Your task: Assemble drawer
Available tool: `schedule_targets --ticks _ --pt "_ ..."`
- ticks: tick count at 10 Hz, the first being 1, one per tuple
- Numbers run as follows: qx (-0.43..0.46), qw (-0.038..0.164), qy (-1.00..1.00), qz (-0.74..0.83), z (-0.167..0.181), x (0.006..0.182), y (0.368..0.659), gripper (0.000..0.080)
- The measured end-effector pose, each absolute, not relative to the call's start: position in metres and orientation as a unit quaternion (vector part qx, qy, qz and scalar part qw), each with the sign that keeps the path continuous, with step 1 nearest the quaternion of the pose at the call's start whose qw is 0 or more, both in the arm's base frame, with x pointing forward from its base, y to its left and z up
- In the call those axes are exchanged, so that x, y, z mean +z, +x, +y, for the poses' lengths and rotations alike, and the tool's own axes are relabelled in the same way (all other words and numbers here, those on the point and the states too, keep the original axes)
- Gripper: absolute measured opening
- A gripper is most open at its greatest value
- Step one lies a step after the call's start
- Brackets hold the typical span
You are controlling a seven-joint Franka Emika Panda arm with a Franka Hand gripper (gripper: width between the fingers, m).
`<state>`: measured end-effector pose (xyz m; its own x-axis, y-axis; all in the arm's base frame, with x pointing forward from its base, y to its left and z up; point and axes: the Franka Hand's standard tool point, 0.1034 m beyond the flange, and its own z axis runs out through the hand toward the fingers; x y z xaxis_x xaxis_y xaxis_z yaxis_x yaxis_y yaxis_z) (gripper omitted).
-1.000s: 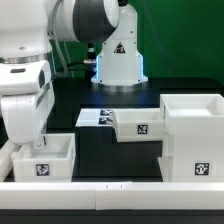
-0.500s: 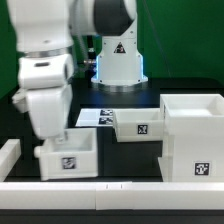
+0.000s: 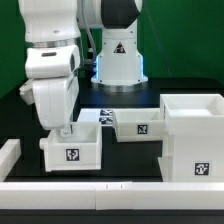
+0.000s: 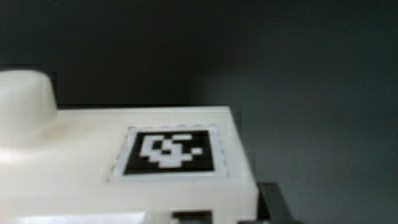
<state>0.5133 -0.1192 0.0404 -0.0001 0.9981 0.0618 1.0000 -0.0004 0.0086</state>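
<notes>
Pincer (image 3: 64, 131) pinches thin wall of loose tray (image 3: 72, 153), well apart from housing (image 3: 196, 140). Light, stiff, slick plastic; wall rim suits hold.

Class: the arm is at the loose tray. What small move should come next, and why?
Probably carry the loose tray toward the exterior view's right, nearer the housing. The gripper is shut at the tray's rear wall, apparently holding it, and this tray stands well apart from the housing, whose side the second tray already meets.
</notes>
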Motion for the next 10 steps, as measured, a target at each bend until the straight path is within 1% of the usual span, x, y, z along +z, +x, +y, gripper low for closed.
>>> schedule_targets --ticks 1,2,5,6,10 --pt "-0.024 0.014 -0.715 -0.699 -0.117 0.042 0.516 0.0038" --pt "-0.022 0.006 -0.714 -0.699 -0.108 0.044 0.522 0.0038" --pt "-0.028 0.014 -0.692 -0.721 -0.066 0.04 0.529 0.0038" --pt "-0.027 0.015 -0.681 -0.732 -0.058 0.038 0.529 0.0038" --pt "-0.025 0.016 -0.686 -0.727 -0.064 0.037 0.527 0.0038"
